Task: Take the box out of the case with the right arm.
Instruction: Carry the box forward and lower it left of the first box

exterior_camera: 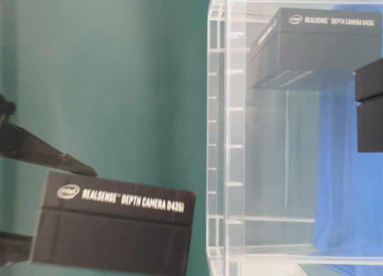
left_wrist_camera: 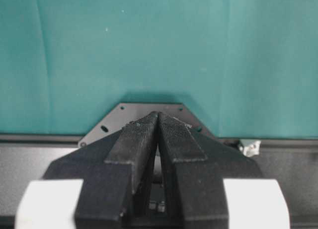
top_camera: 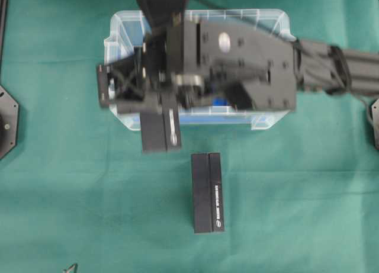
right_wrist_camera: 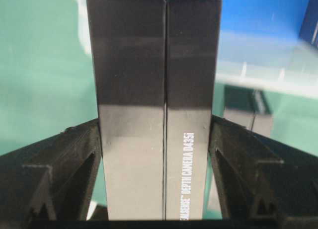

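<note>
Both jaws flush against box (right_wrist_camera: 154,114).

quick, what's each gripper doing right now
left gripper: shut, holding nothing.
right gripper: shut on the black box, lifted above the case.

Robotics lab bench: green cloth (top_camera: 71,184) draped over the table, black robot arm (top_camera: 331,66) reaching above it, boxed depth camera (top_camera: 208,193) laid out as test prop.
</note>
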Available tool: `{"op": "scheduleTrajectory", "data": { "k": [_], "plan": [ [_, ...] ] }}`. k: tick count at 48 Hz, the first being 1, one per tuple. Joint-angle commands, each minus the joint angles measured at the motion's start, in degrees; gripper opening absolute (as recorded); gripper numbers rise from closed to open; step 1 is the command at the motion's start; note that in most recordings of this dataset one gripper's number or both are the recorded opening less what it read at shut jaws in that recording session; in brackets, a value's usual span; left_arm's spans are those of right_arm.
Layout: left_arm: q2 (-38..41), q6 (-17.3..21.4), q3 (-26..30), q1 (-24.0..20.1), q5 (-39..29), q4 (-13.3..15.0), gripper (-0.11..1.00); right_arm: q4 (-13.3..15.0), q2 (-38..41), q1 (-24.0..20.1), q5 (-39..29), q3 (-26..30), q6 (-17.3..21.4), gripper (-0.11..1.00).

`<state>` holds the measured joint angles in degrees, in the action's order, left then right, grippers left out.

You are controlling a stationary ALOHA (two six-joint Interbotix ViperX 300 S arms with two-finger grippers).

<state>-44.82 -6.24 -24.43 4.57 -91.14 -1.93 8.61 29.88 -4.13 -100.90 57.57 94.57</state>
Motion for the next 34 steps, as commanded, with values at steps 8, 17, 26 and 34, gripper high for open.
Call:
{"op": "scheduleTrajectory", "data": {
  "k": [8,17,26,34],
  "plan": [
    [0.2,-0.1,1.2,0.1,0.3,0.1,0.00,0.5,-1.8,-6.9,-0.4,1.7,6.5,0.68],
    [0.2,-0.1,1.2,0.1,0.3,0.0,0.00,0.5,-1.8,-10.1,-0.4,1.6,10.2,0.68],
    [0.2,-0.2,1.2,0.1,0.3,0.1,0.00,0.5,-1.4,-10.5,-0.3,1.7,10.5,0.68],
    [0.2,-0.2,1.2,0.1,0.3,0.1,0.00,0.3,-0.4,-10.3,-0.3,1.6,10.4,0.68]
  ]
}}
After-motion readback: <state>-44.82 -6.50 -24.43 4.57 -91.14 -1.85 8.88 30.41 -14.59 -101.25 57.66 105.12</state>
